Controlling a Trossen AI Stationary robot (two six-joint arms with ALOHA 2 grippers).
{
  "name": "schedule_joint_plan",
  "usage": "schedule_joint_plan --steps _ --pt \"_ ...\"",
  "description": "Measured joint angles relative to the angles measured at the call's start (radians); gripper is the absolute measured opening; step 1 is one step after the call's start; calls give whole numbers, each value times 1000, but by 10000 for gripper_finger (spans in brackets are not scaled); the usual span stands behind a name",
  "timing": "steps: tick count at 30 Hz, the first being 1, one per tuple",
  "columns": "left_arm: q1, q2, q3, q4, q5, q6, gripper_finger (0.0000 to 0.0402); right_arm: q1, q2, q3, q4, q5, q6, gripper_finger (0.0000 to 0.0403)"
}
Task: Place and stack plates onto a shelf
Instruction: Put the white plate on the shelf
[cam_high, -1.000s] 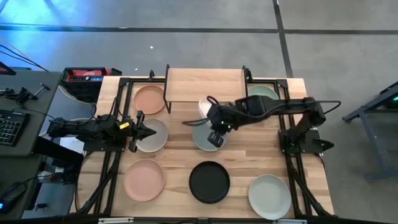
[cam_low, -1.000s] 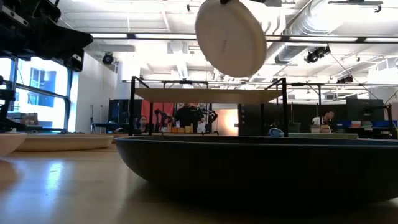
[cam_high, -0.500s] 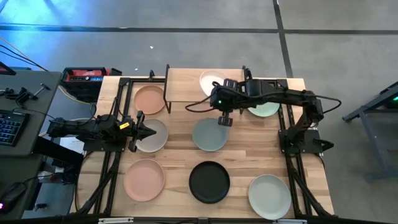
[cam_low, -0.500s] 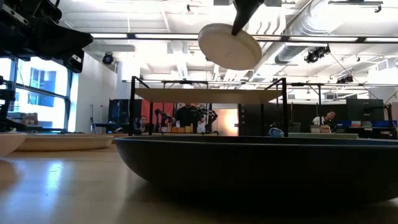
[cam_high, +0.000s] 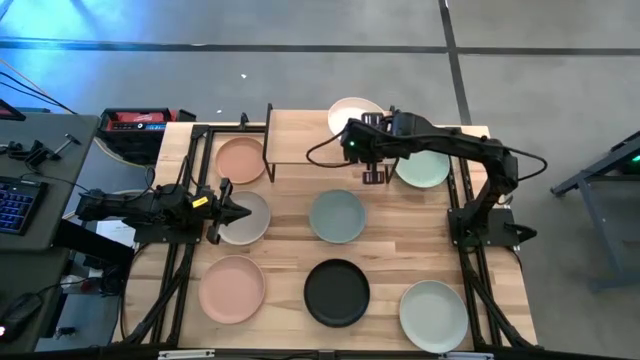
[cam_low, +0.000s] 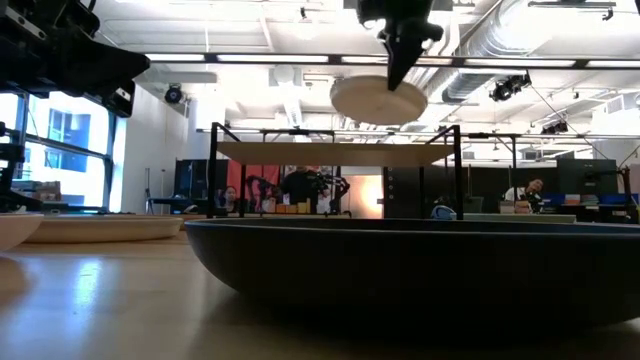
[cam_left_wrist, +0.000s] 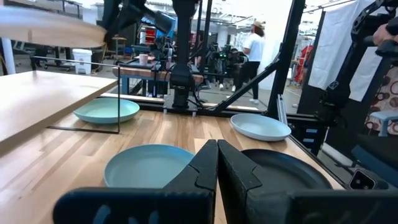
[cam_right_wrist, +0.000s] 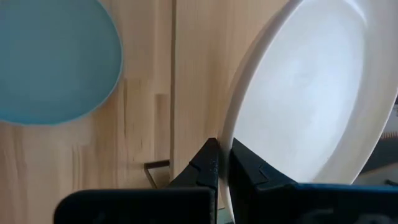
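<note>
My right gripper (cam_high: 362, 138) is shut on a white plate (cam_high: 352, 113), which hangs in the air over the right half of the shelf (cam_high: 305, 138), a light wooden top on thin black legs. The low view shows this plate (cam_low: 378, 98) almost level, just above the shelf top (cam_low: 300, 152). My left gripper (cam_high: 240, 212) waits shut over the left part of a grey plate (cam_high: 250, 225). A grey-blue plate (cam_high: 337, 216) lies flat on the table in front of the shelf. My right gripper pinches the white plate's rim (cam_right_wrist: 231, 134) between its two fingers (cam_right_wrist: 208, 158), on the plate's near side. The fingers come from above, pointing down (cam_low: 400, 60). The plate is lifted clear over the shelf, nearly level, tilted a little.
Other plates lie flat on the table: peach (cam_high: 240, 160) left of the shelf, pale green (cam_high: 422, 170) right of it, and along the near edge peach (cam_high: 232, 289), black (cam_high: 336, 292) and pale green (cam_high: 433, 315). People stand in the room behind.
My right gripper has carried the white plate from above the grey-blue plate toward the table's far edge, over the shelf. The plate has tipped from steeply on edge to nearly level. The hold has stayed shut.
</note>
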Motion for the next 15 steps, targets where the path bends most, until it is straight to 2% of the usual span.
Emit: schedule_joint_plan --steps 6,15 --pt "0 0 0 0 -45 0 0 -39 0 -70 49 -56 -64 0" --pt "0 0 0 0 -48 0 0 -86 0 -143 136 -79 -119 0"
